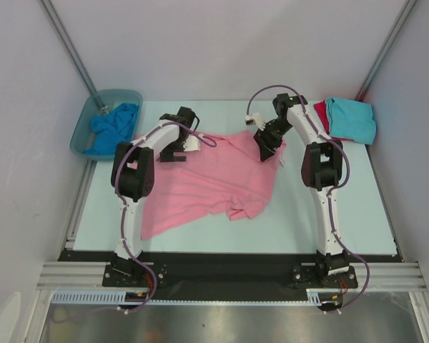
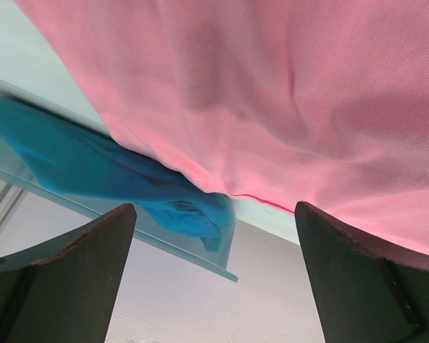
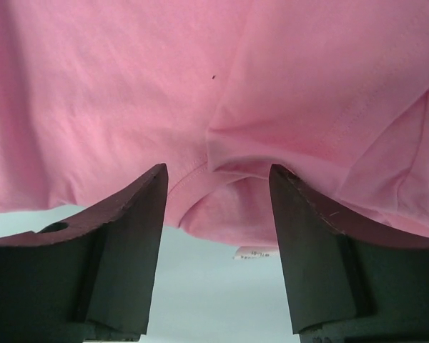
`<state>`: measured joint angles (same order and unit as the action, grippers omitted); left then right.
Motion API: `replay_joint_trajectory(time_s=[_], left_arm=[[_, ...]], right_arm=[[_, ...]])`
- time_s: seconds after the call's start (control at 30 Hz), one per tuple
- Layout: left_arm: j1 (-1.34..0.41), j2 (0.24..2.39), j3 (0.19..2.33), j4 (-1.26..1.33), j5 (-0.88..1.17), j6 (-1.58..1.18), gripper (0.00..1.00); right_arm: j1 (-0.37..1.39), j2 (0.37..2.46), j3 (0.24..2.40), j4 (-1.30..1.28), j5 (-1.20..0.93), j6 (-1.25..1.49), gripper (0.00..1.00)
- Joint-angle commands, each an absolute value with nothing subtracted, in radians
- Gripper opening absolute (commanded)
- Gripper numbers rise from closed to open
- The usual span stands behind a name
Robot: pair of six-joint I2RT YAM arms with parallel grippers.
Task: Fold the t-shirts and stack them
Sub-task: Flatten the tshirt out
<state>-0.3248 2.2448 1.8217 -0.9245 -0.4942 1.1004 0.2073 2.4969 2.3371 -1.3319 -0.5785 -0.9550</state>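
Right tool [image 3: 218,171] jaws apart over pink t-shirt [image 1: 207,179], left tool [image 2: 214,207] wide apart, blue tee [image 1: 114,125] in tub [image 1: 79,136] beside it

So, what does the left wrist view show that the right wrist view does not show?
Only the left wrist view shows the tub with a blue tee inside it. Only the right wrist view shows a small white tag just past the cloth's edge. Both show the pink tee on the table, seen past an open tool: the left tool and the right tool, neither holding anything.
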Motion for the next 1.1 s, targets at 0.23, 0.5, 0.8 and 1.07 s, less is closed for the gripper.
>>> replay_joint_trajectory(time_s=[0.23, 0.5, 0.8, 1.07], left_arm=[[-0.321, 2.206, 1.829, -0.902, -0.486, 1.111, 1.00], [-0.321, 2.204, 1.825, -0.899, -0.488, 1.111, 1.00], [-0.321, 2.206, 1.832, -0.899, -0.495, 1.118, 1.00], [-0.322, 2.206, 1.829, -0.899, -0.492, 1.118, 1.00]], right_arm=[[0.121, 2.441, 2.350, -0.902, -0.554, -0.529, 0.60], [0.124, 2.500, 2.375, -0.841, -0.540, -0.468, 0.59], [0.141, 2.513, 2.373, -0.853, -0.575, -0.466, 0.57], [0.150, 2.542, 2.365, -0.939, -0.591, -0.512, 0.55]])
